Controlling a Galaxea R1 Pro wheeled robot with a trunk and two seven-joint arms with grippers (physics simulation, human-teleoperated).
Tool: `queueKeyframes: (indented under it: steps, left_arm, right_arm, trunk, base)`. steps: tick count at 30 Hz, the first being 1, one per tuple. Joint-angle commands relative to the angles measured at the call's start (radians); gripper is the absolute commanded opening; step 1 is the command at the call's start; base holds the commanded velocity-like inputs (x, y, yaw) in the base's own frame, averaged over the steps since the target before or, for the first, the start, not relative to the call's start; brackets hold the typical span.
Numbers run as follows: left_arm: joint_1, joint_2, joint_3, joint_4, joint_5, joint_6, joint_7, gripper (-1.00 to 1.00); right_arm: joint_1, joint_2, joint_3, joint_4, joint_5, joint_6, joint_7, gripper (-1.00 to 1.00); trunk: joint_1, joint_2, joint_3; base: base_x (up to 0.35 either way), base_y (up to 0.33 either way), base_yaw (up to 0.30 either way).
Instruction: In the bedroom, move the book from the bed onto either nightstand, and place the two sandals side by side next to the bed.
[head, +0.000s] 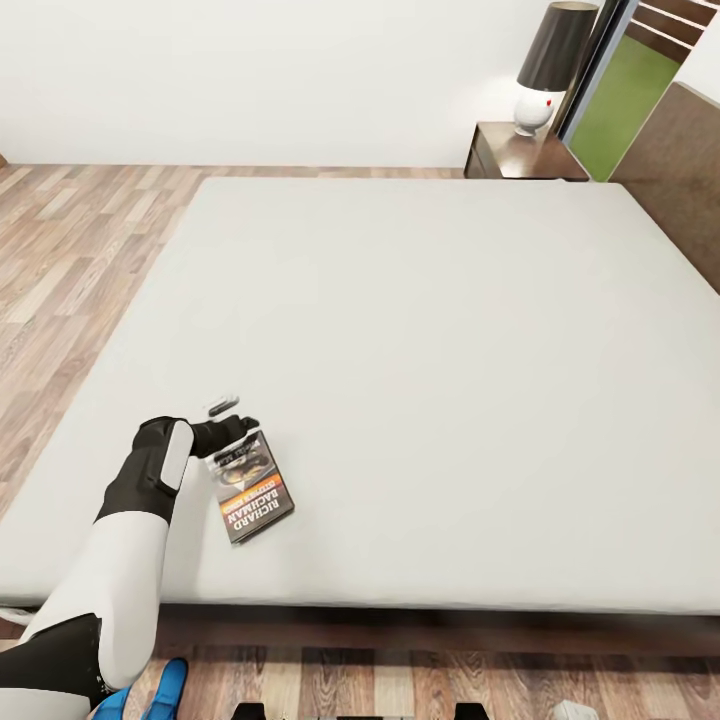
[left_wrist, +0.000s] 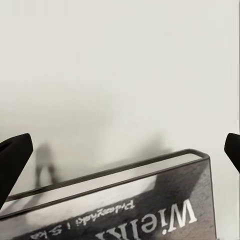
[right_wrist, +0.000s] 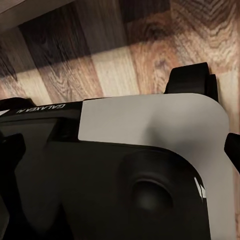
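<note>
Spreading the left tool (head: 232, 428) astride the book (head: 252, 490) on the bed (head: 420, 350), we have yet to pinch its edge; right tool state untellable.

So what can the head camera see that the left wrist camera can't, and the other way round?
Head view alone: the whole bed, the nightstand with a lamp, the wood floor, a blue sandal and the left arm. Left wrist view alone: the open fingers either side of the book's edge, with its lettering close up. Both: the book lying on the pale mattress.
</note>
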Motion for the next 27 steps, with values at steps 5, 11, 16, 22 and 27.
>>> queueKeyframes:
  steps: [5,11,16,22,27]
  left_arm:
    - [0.0,0.0,0.003,0.021,0.003,0.005,-0.002,1.0]
    - [0.0,0.0,0.003,0.021,0.003,0.005,-0.002,1.0]
    - [0.0,0.0,0.003,0.021,0.003,0.005,-0.002,1.0]
    - [0.0,-0.001,0.002,0.021,0.003,0.005,-0.002,1.0]
    - [0.0,-0.001,0.002,0.021,0.003,0.005,-0.002,1.0]
  right_arm:
    - [0.0,0.0,0.003,0.001,-0.01,0.002,0.004,1.0]
    - [0.0,0.0,0.004,0.001,-0.01,0.002,0.004,1.0]
    - [0.0,0.0,0.003,0.001,-0.01,0.002,0.004,1.0]
    - [0.0,0.0,0.003,0.001,-0.01,0.002,0.004,1.0]
    - [0.0,0.0,0.003,0.001,-0.01,0.002,0.004,1.0]
  trunk:
    - [0.0,0.0,-0.001]
    - [0.0,0.0,-0.001]
    - [0.0,0.0,-0.001]
    - [0.0,0.0,-0.001]
    - [0.0,0.0,-0.001]
  base:
    - [-0.182,0.0,0.0]
    - [-0.106,0.0,0.0]
    - [-0.015,0.0,0.0]
    - [-0.011,0.0,0.0]
    - [-0.172,0.0,0.0]
